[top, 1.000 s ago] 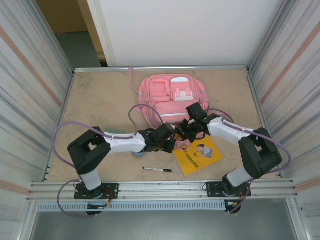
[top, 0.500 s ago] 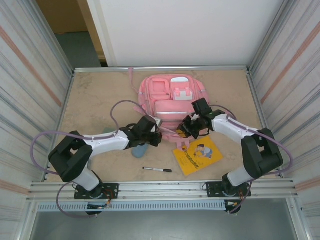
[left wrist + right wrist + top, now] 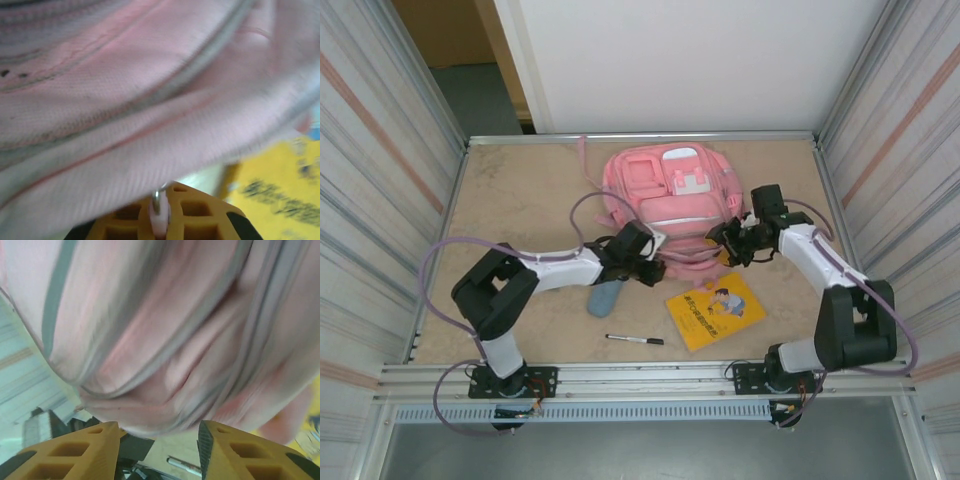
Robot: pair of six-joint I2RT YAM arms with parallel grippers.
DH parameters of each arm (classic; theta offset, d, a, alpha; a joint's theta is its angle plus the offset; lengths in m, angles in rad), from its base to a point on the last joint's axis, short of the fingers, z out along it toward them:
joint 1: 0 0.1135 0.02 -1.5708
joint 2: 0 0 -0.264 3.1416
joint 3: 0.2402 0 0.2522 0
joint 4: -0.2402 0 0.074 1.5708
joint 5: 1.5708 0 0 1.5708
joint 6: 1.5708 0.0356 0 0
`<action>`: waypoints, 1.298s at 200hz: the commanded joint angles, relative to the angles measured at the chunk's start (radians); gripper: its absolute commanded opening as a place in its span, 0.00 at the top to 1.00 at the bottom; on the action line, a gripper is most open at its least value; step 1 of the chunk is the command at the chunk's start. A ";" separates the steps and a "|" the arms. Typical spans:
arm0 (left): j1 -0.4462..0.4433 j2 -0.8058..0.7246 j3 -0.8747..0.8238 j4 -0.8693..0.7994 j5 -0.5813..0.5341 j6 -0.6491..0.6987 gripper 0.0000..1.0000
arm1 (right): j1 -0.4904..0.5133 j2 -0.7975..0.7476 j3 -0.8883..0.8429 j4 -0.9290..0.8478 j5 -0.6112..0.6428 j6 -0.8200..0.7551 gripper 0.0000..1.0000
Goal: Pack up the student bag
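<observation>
The big soft pink fabric backpack (image 3: 670, 195) lies flat on the beige table (image 3: 520, 200), spanning the gap between both grippers. At its near-left edge the left gripper (image 3: 650, 266) is pinched tight on a small silver-ringed zip pull (image 3: 159, 209) — at its near-right edge the right gripper (image 3: 723, 243) gapes wide, empty, with pink cloth just past its fingertips.

On my monitor, the student bag (image 3: 665, 195) reads pink with white patches and silver zip lines; the book (image 3: 717, 308) is yellow, the pen (image 3: 634, 340) black, the table (image 3: 520, 200) mottled beige.
</observation>
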 commanded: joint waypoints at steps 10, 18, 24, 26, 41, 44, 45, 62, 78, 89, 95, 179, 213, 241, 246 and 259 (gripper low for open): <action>-0.055 0.044 0.155 0.081 0.083 -0.008 1.00 | -0.016 -0.179 -0.032 -0.227 0.190 0.102 0.50; -0.068 0.061 0.187 0.072 0.078 -0.004 1.00 | -0.020 -0.218 -0.054 -0.227 0.213 0.135 0.47; -0.077 0.072 0.208 0.068 0.075 0.005 1.00 | -0.020 -0.244 -0.063 -0.226 0.232 0.155 0.45; -0.080 0.075 0.215 0.068 0.073 0.008 1.00 | -0.020 -0.252 -0.067 -0.224 0.239 0.159 0.44; -0.097 0.106 0.263 0.052 0.079 0.021 1.00 | -0.022 -0.280 -0.073 -0.214 0.266 0.183 0.12; -0.100 0.112 0.275 0.047 0.082 0.022 1.00 | -0.023 -0.281 -0.074 -0.213 0.264 0.185 0.12; -0.100 0.115 0.277 0.044 0.084 0.023 1.00 | -0.023 -0.281 -0.073 -0.213 0.263 0.187 0.12; -0.120 0.131 0.304 0.031 0.096 0.028 1.00 | -0.023 -0.258 -0.081 -0.162 0.207 0.208 0.12; -0.140 0.143 0.303 0.044 0.086 0.032 1.00 | -0.019 -0.204 -0.077 -0.111 0.149 0.252 0.13; -0.149 0.156 0.312 0.047 0.089 0.028 1.00 | -0.010 -0.158 -0.057 -0.108 0.136 0.252 0.13; -0.154 0.161 0.318 0.042 0.090 0.025 1.00 | -0.005 -0.135 -0.047 -0.104 0.131 0.252 0.13; -0.136 0.094 0.202 0.080 0.051 0.020 1.00 | 0.051 -0.069 -0.085 0.040 0.155 0.236 0.82; -0.068 0.003 0.055 0.099 0.015 0.008 1.00 | 0.011 -0.109 -0.070 0.003 0.170 0.172 0.92; -0.014 -0.021 0.003 0.058 -0.070 0.060 1.00 | -0.053 -0.100 -0.065 -0.019 0.149 0.083 0.95; -0.002 -0.013 0.003 0.048 -0.079 0.066 1.00 | -0.070 -0.090 -0.056 -0.029 0.144 0.052 0.95; 0.032 0.001 0.002 0.038 -0.084 0.073 1.00 | -0.117 -0.057 -0.030 -0.075 0.119 -0.019 0.95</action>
